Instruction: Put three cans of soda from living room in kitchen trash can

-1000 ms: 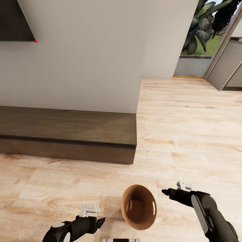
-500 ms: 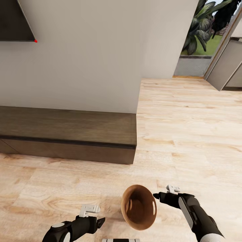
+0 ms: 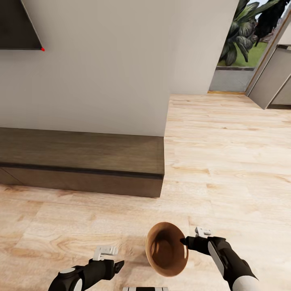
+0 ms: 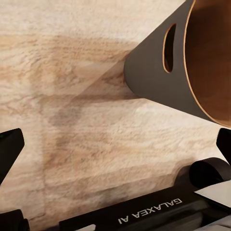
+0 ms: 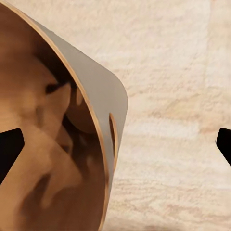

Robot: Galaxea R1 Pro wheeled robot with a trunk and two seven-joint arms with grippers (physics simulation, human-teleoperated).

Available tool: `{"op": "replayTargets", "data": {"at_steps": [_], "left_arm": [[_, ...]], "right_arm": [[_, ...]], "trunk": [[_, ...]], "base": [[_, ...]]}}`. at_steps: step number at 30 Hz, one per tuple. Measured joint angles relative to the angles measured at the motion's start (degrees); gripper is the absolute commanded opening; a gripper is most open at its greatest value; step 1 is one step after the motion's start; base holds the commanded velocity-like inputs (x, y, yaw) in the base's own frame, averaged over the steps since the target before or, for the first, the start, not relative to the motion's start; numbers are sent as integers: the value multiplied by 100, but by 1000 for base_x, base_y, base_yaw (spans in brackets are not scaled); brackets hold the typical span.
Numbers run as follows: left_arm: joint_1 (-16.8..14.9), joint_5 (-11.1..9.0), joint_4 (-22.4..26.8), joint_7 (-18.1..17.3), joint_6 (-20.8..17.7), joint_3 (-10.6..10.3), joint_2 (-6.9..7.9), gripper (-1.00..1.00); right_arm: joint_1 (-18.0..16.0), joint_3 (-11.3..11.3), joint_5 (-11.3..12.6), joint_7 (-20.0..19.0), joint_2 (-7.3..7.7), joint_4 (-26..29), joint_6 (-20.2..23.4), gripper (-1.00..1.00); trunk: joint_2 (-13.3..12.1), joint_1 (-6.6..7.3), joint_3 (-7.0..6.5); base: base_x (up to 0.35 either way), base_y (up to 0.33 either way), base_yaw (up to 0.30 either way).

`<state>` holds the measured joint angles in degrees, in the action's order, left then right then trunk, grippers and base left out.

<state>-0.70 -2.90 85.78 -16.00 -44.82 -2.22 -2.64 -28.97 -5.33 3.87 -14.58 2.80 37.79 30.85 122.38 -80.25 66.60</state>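
Note:
The tash can (image 3: 151, 241), a round copper-brown bin with a slot handle, stands on the plank floor just in front of me. My right gripper (image 3: 184, 242) is open at its right rim. In the right wrist view the bin's wall (image 5: 96, 91) runs between the spread fingers of the right gripper (image 5: 115, 142), one finger over the brown inside and one outside. My left gripper (image 3: 119, 264) hangs open to the bin's left, apart from it. The left wrist view shows the bin's grey outer wall (image 4: 154, 72) beyond the left gripper (image 4: 115, 144). The cans of soda are out of view.
A low dark-wood bench (image 3: 81, 161) runs along a white wall (image 3: 121, 60) ahead on the left, under a dark screen's corner (image 3: 16, 24). To the right the plank floor (image 3: 226, 153) stretches to an opening with plants (image 3: 242, 48) and a grey door (image 3: 270, 81).
My right gripper has moved left and slightly down, from beside the bin to its right rim. The left arm has sunk a little. The bin has not moved.

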Motion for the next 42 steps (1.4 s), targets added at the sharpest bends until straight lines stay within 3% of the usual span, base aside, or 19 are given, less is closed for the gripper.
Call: {"op": "replayTargets", "data": {"at_steps": [15,19,21,22,27,42], "left_arm": [[0,0,-9,1,0,11,0,100],[0,0,-9,1,0,11,-1,100],[0,0,-9,1,0,11,-2,100],[0,0,-9,1,0,10,-1,100],[0,0,-9,1,0,12,-2,100],[0,0,-9,1,0,14,0,100]], "right_arm": [[-132,14,-62,-2,-2,-820,-604,100],[-303,17,-104,2,-100,-1262,-772,100],[-374,17,-200,18,-182,-1505,-928,100],[-407,16,-356,34,-292,-1641,-1043,100],[-425,14,-507,53,-388,-1714,-1113,100],[-426,23,-510,61,-309,-1740,-1222,100]], "trunk": [[0,0,0],[0,0,0],[0,0,0],[0,0,0],[0,0,0],[0,0,0]], "base": [[0,0,0],[0,0,0],[0,0,0],[0,0,0],[0,0,0],[0,0,0]]}}
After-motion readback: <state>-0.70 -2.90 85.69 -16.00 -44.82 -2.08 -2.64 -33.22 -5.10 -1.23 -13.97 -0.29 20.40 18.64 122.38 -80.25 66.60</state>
